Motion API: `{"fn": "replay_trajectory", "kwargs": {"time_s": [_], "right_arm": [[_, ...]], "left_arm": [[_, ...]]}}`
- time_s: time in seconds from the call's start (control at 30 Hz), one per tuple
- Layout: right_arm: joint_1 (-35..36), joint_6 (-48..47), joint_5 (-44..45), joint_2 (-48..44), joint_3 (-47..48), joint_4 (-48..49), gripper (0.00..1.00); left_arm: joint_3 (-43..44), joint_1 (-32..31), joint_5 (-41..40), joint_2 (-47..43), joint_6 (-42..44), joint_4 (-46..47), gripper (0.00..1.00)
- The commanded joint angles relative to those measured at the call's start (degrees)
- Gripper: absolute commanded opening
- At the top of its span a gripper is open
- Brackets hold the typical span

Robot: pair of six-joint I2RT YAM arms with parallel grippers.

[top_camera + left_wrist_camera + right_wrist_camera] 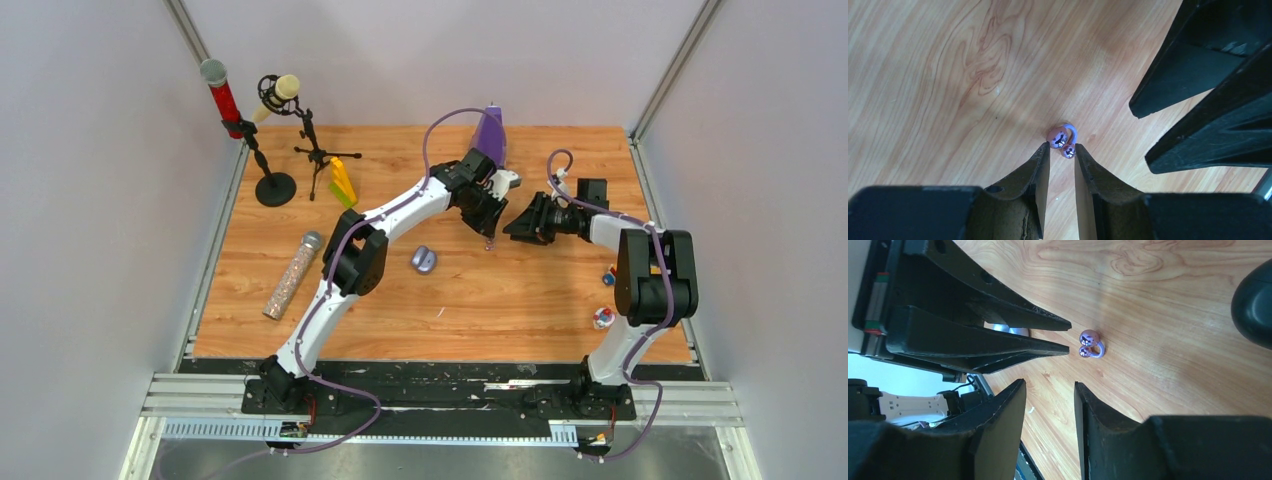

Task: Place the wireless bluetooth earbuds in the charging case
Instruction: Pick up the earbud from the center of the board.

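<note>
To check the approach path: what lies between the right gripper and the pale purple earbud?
Only bare wooden table separates the right gripper from the pale purple earbud, shown in the right wrist view. The left gripper sits beside it.

Quick count: three mics, so a red mic (222, 98), a cream mic (283, 90) and a glittery mic (293, 274). Then one pale purple earbud (1058, 135), one purple oval case (424, 260), one yellow wedge (343, 182), one tall purple thing (488, 130) and two tiny colourful bits (603, 318).

Glossy purple earbud (1058, 136), smooth wood-grain table (948, 75)
</note>
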Motion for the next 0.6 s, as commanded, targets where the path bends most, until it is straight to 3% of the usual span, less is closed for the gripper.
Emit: {"fn": "replay_trajectory", "kwargs": {"time_s": [0.0,0.57], "right_arm": [[0.33,-0.3,1.3,0.17,1.46,0.23,0.41],[0.58,-0.74,1.22,1.73,1.43,-0.75,0.4]], "left_arm": [[2.61,-0.17,1.5,1.22,-0.8,-0.5,0.33],[1.53,-0.2,-1.2,2.68,-0.49,-0.6,0.33]]}}
